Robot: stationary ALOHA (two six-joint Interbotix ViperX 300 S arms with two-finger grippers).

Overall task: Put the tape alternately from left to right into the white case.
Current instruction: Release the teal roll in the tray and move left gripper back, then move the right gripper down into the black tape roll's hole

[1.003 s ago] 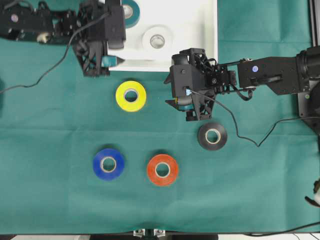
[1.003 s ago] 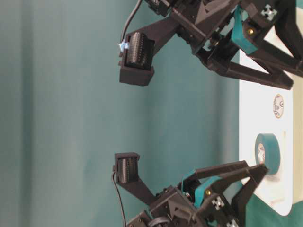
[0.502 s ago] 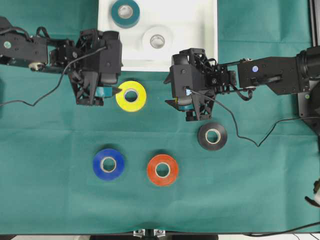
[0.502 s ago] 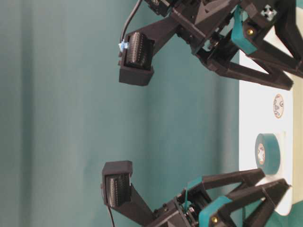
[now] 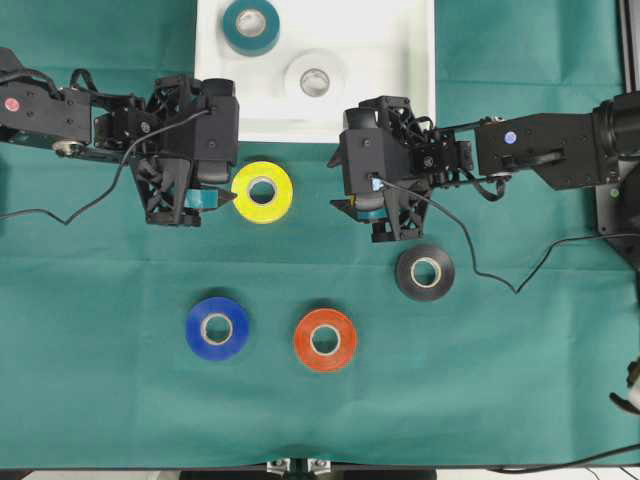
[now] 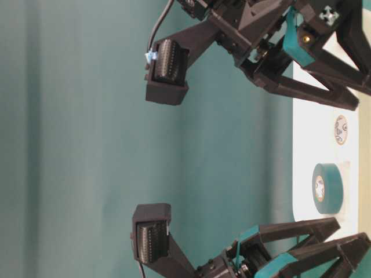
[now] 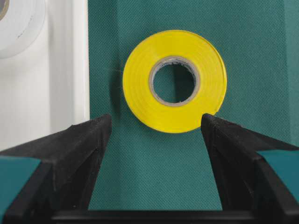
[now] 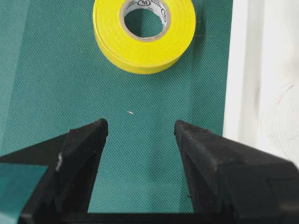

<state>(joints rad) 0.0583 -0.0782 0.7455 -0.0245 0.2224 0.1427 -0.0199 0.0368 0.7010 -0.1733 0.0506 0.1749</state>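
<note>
The yellow tape (image 5: 262,191) lies flat on the green cloth just in front of the white case (image 5: 400,60). My left gripper (image 5: 232,185) is open at the roll's left side. Seen from the left wrist, the yellow tape (image 7: 175,80) sits just ahead of the left gripper (image 7: 155,122), its near edge level with the fingertips. My right gripper (image 5: 342,185) hangs open and holds nothing, right of the roll; from its wrist the yellow tape (image 8: 144,31) is well ahead of the right gripper (image 8: 140,125). A teal tape (image 5: 250,25) and a white tape (image 5: 314,78) lie in the case.
Black tape (image 5: 424,272), blue tape (image 5: 217,327) and orange-red tape (image 5: 324,339) lie on the cloth nearer the front edge. The case rim (image 7: 80,60) runs close beside my left finger. Cables trail from both arms across the cloth.
My left gripper has come away from the case's front edge, across to the yellow tape, and stays open. The right arm has not moved.
</note>
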